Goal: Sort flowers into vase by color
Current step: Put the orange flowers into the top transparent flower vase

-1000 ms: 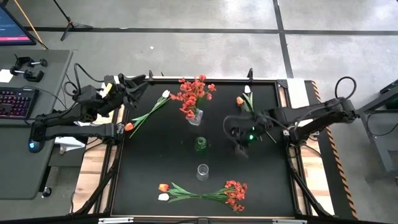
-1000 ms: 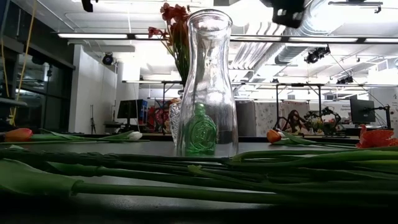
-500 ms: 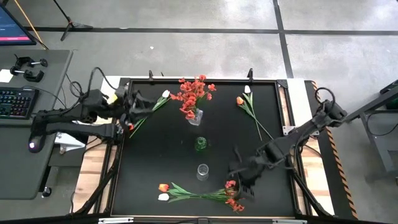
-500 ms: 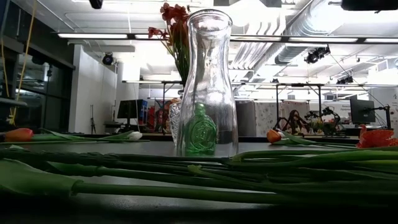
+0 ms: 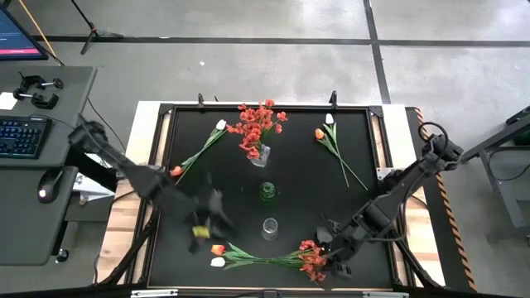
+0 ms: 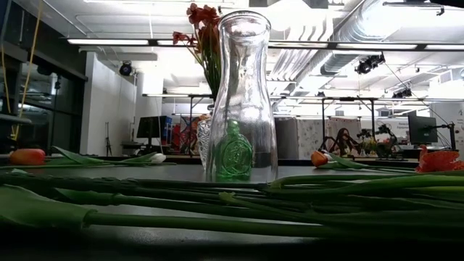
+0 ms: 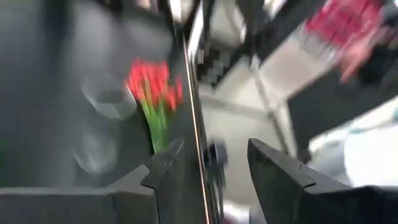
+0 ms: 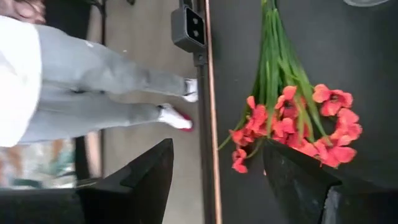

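Observation:
Near the table's near edge lies a bundle of stems: a red spray (image 5: 313, 258), an orange tulip (image 5: 217, 249) and a white tulip (image 5: 217, 262). My right gripper (image 5: 333, 251) hovers open just right of the red spray (image 8: 292, 124). My left gripper (image 5: 205, 222) is open above the table's left middle, blurred (image 7: 211, 146). A clear vase (image 5: 259, 155) at the far middle holds red sprays. A small green vase (image 5: 267, 192) and a tall clear vase (image 5: 270, 228) stand in the middle. Tulip pairs lie at far left (image 5: 199, 149) and far right (image 5: 331, 141).
The near bundle's green stalks (image 6: 217, 199) fill the low view's foreground, with the tall clear vase (image 6: 241, 94) behind them. A person's legs (image 8: 93, 81) show beyond the table's edge in the right wrist view. A desk with a keyboard (image 5: 21, 136) stands to the left.
My right gripper has swept from the table's right middle toward the near edge, down to the red spray of the near bundle. My left arm has swung fast from the far left corner toward the near edge, over the table's left middle.

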You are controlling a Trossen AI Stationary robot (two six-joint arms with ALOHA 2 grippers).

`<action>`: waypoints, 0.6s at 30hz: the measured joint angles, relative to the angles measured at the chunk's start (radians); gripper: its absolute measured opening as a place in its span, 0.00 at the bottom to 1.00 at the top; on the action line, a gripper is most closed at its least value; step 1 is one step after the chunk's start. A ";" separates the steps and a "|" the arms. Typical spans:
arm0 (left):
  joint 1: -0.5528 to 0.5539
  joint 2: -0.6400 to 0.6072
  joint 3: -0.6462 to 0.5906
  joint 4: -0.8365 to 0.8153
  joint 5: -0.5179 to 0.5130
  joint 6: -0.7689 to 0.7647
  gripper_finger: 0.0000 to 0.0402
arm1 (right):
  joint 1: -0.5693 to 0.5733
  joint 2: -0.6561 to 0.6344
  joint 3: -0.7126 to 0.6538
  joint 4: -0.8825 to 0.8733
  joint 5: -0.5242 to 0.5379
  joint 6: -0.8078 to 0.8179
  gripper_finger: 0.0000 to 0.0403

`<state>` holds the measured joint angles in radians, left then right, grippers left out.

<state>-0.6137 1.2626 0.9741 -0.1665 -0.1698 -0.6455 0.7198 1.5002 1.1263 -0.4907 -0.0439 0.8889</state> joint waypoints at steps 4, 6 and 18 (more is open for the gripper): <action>-0.073 0.218 0.110 -0.062 -0.040 0.004 0.39 | 0.017 0.000 0.000 -0.015 0.046 -0.007 0.58; -0.084 0.317 0.165 -0.081 -0.045 0.077 0.39 | 0.021 0.000 0.000 -0.021 0.051 0.004 0.58; -0.034 0.660 0.327 -0.117 -0.014 0.368 0.38 | 0.018 0.000 0.000 -0.043 0.140 0.082 0.58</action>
<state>-0.6474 1.9228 1.3014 -0.2838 -0.1835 -0.2780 0.7376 1.5002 1.1263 -0.5337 0.0965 0.9713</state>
